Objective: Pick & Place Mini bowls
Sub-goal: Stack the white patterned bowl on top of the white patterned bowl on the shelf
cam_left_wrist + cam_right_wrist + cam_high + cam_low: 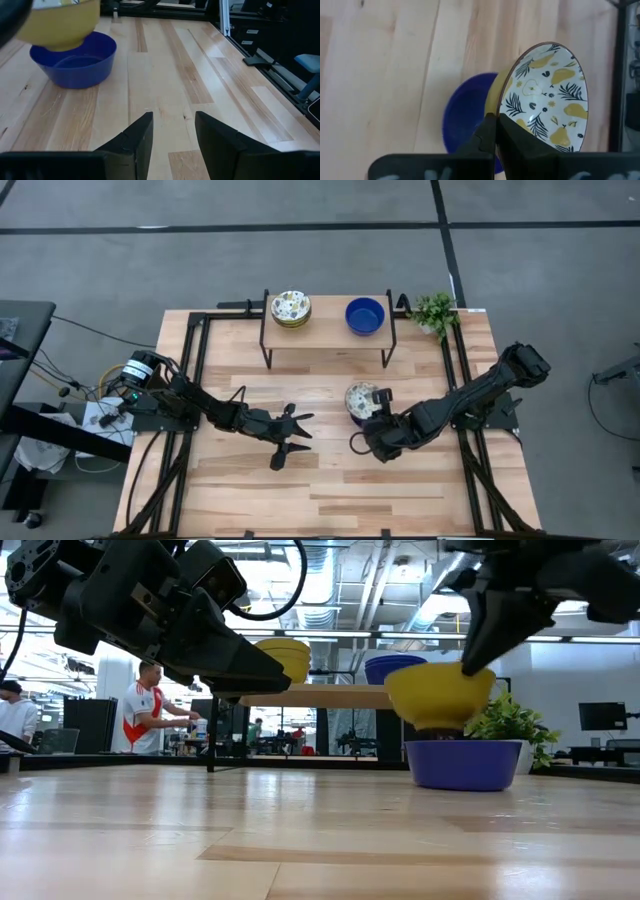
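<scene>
My right gripper (pixel 372 408) is closed on the rim of a patterned bowl (pixel 547 95), just above a blue bowl (pixel 464 763) that sits directly on the wooden table (pixel 330 480). Beyond my gripper, at the table's far edge, stands a small raised shelf (pixel 327 330). It carries a stack of patterned bowls (pixel 290 308) and a second blue bowl (pixel 365 316). A potted plant (pixel 435 311) rests on the table just beside the shelf's end.

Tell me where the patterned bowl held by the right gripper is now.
In the high view, the patterned bowl sits right of centre, pinched by the right gripper just above the blue bowl on the table.
</scene>
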### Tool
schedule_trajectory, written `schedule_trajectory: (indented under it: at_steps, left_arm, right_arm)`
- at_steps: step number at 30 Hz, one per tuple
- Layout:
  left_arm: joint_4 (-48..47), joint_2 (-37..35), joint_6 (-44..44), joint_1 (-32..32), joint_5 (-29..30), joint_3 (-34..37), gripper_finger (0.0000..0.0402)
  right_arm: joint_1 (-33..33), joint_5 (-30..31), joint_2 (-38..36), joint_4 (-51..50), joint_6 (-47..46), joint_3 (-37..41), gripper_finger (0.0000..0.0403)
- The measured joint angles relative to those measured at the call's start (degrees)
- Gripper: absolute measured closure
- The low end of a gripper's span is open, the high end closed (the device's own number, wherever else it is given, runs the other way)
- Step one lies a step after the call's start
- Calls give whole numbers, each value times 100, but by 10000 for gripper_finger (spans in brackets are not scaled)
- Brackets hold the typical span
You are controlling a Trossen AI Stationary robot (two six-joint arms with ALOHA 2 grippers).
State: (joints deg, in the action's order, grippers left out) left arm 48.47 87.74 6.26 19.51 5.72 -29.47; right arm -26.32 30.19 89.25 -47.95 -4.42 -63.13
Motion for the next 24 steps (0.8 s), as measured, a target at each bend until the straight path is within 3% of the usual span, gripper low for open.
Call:
schedule_trajectory:
  at_steps: [15,24]
  left_arm:
    - [-34,-99,-435,71,2,-2,256]
    - [-632,-1322,-2343,1062,-552,-4,256]
  right_arm:
    - [-97,127,-4,773,780,-77,403]
    - [-338,109,-6,1180,798,-77,403]
